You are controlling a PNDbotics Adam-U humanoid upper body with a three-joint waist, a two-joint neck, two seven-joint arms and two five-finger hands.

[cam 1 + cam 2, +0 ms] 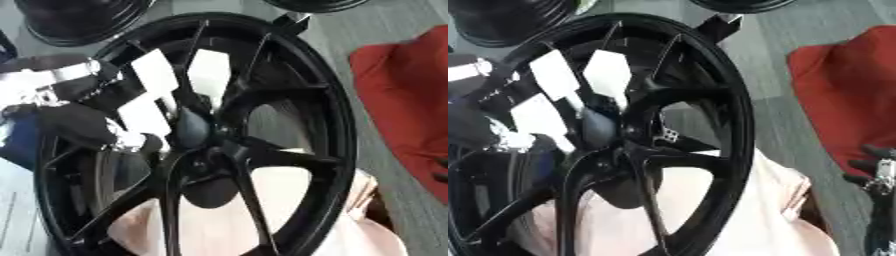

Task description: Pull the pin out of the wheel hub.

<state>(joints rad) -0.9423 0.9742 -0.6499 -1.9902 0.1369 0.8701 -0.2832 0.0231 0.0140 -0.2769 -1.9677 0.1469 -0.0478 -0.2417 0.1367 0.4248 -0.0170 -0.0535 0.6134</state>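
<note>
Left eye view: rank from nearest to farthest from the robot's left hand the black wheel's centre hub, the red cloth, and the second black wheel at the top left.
From the left hand:
1. Black wheel's centre hub, just right of it.
2. Second black wheel, above, top left.
3. Red cloth, far right.

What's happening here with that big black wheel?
A robot is working on a black wheel lying flat in front of it. Its left hand reaches in from the left between the spokes, fingers near the hub at the centre, where the pin would be; the pin itself cannot be made out. Its right hand waits at the right edge, by a red cloth.
</note>
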